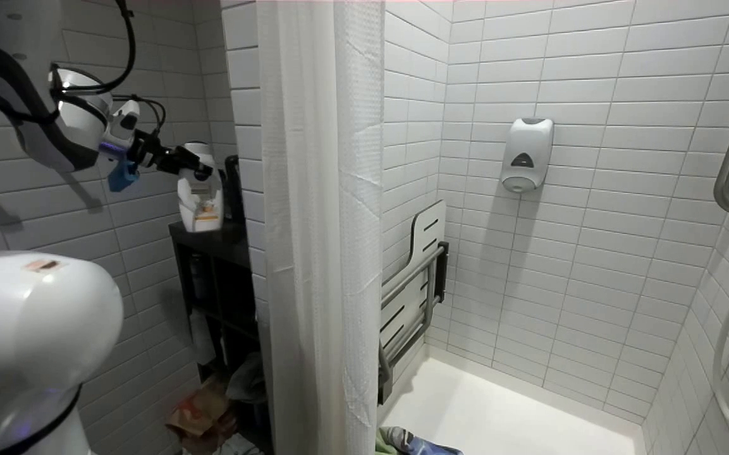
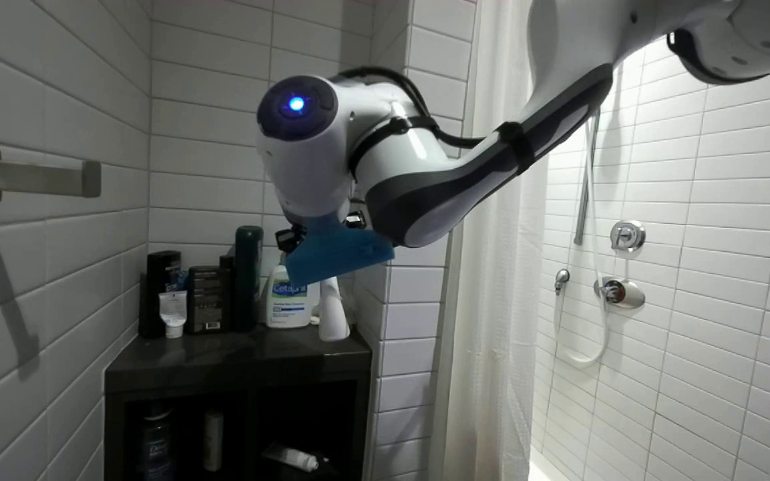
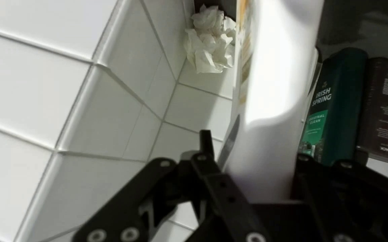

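While the white bottle [image 3: 278, 101] sits between the fingers [image 3: 206, 143], which look closed on its upper part, its long axis slopes down and away from them. In an exterior view its base is at the right end of the dark shelf unit [image 2: 244, 351], right of the Cetaphil bottle [image 2: 288, 307] and the green bottle [image 2: 248, 287], left of the shower curtain [image 2: 498, 280].

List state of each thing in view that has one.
Gripper: closed around the white bottle
White bottle: roughly upright; contact with the shelf unclear
Cetaphil bottle: upright on the shelf
Small white tube: standing cap down
Lower white tube: lying on its side
Shower seat: folded up
Curtain: hanging, gathered in folds
Arm light: lit blue
Brown bag: crumpled
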Controlling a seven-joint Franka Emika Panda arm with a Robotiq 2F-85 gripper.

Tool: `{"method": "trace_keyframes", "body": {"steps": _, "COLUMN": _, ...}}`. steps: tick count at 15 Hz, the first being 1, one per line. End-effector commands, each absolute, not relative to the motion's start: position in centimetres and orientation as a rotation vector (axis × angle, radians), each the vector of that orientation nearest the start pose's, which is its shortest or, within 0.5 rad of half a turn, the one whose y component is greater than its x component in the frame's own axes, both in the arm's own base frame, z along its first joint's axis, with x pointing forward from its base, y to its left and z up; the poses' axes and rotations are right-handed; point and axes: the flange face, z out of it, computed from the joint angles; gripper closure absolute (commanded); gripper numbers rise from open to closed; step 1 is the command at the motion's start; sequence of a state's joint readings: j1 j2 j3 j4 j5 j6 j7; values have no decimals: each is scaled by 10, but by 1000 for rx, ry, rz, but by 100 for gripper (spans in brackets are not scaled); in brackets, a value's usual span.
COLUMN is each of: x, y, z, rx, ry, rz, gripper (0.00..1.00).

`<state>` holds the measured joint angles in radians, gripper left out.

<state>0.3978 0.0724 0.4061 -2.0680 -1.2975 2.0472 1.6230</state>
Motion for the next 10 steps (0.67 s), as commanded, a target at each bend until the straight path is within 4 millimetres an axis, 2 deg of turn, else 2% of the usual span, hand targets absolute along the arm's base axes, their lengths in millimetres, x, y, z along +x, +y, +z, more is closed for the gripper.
{"method": "trace_keyframes", "body": {"steps": 1, "x": 388, "y": 366, "z": 448, "rx": -3154, "ry": 120, "rz": -1709, "gripper": 84}}
{"method": "trace_keyframes", "body": {"steps": 5, "x": 342, "y": 353, "z": 462, "rx": -3182, "ry": 169, "rz": -1706, "gripper": 84}}
{"method": "trace_keyframes", "body": {"steps": 10, "x": 289, "y": 323, "z": 476, "rx": -3192, "ry": 256, "rz": -1692, "gripper": 84}}
